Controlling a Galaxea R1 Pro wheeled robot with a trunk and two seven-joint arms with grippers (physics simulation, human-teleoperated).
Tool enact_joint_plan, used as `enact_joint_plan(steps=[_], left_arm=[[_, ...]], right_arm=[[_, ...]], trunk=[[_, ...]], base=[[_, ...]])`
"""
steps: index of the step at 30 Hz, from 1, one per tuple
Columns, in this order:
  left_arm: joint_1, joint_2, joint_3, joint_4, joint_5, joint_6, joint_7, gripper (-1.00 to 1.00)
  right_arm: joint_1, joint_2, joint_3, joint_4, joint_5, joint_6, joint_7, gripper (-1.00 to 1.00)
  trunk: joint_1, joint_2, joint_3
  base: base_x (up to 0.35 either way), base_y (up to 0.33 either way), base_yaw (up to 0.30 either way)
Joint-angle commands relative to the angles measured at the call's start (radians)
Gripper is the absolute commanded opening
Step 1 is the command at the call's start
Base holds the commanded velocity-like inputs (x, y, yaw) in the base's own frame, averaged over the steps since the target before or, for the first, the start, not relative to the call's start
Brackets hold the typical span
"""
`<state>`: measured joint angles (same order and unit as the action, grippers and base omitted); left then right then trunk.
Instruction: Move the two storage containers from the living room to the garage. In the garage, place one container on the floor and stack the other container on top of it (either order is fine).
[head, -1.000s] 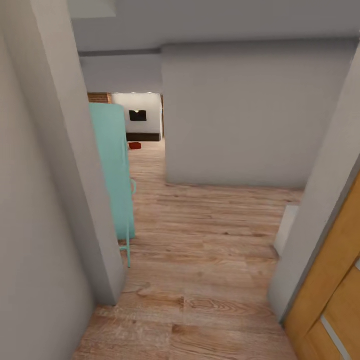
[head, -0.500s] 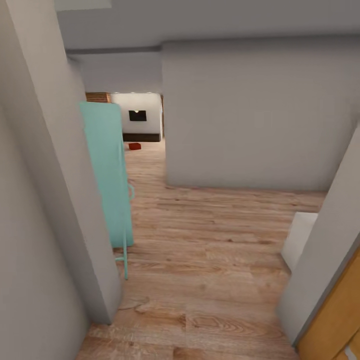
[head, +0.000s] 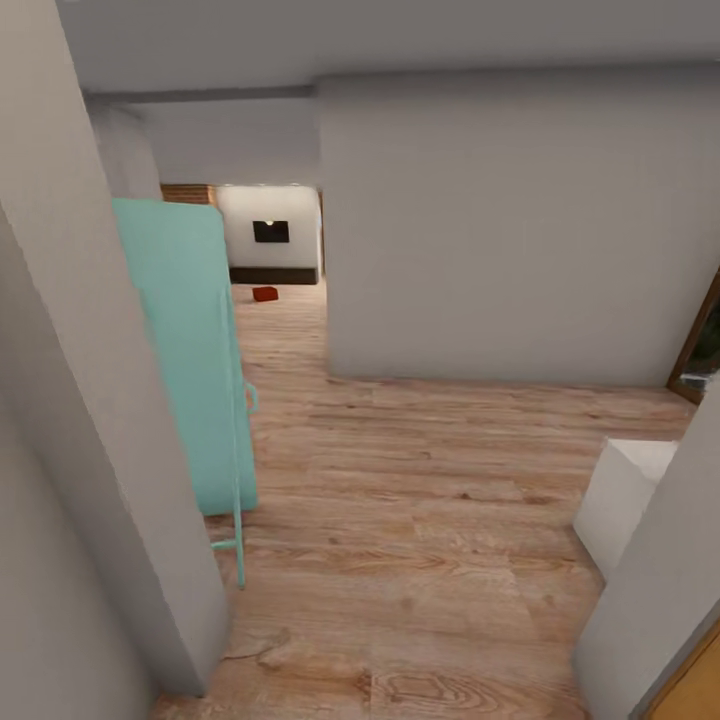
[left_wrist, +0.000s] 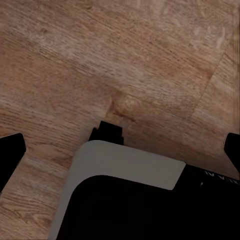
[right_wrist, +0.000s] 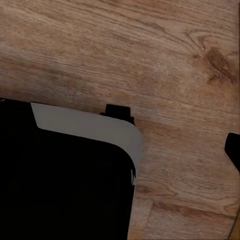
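- One red-orange storage container (head: 265, 294) lies on the wood plank floor (head: 420, 500) at the far end of the corridor, straight ahead and slightly left of centre in the head view, in front of a dark low unit below a black wall TV (head: 272, 232).
- It is well apart from the robot; neither arm is judged nearer at this range. Its long axis and contents are too small to tell.
- The route runs between a turquoise standing panel (head: 190, 360) on the left and the grey wall block (head: 510, 220) on the right.
- A white box-like object (head: 625, 495) sits low at right, just beside the near wall edge.
- Left gripper (left_wrist: 120, 150): the dark fingertips (left_wrist: 10, 150) sit at opposite edges of the wrist view, spread apart and holding nothing, above the plank floor.
- Right gripper: one fingertip (right_wrist: 232, 147) shows at the picture's edge; open or closed cannot be told.
- Judgement: transit phase; nothing is collected yet.
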<state>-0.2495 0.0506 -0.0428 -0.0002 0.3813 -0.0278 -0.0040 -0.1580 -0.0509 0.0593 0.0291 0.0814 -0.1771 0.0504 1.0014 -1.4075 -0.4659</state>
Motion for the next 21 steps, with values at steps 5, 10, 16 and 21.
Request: enact_joint_plan(steps=[5, 10, 16, 21], left_arm=[[-0.001, 0.0, -0.005, 0.0, 0.007, -0.003, -0.001, 1.0], [-0.001, 0.0, -0.005, 0.001, 0.007, -0.003, -0.001, 1.0], [-0.001, 0.0, -0.005, 0.001, 0.006, -0.003, 0.0, 1.0], [-0.001, 0.0, -0.005, 0.001, 0.007, -0.003, -0.001, 1.0]], right_arm=[[-0.001, -0.001, 0.005, 0.003, 0.006, -0.005, 0.0, 1.0], [-0.001, -0.001, 0.005, 0.003, 0.006, -0.005, 0.0, 1.0], [-0.001, -0.001, 0.005, 0.003, 0.006, -0.005, 0.0, 1.0], [-0.001, -0.001, 0.005, 0.003, 0.007, -0.005, 0.0, 1.0]], trunk=[[0.001, 0.0, -0.001], [0.001, 0.0, -0.001], [0.001, 0.0, -0.001], [0.001, 0.0, -0.001]], base=[[0.323, 0.0, -0.184], [0.322, 0.0, -0.143], [0.322, 0.0, -0.074], [0.322, 0.0, -0.009]])
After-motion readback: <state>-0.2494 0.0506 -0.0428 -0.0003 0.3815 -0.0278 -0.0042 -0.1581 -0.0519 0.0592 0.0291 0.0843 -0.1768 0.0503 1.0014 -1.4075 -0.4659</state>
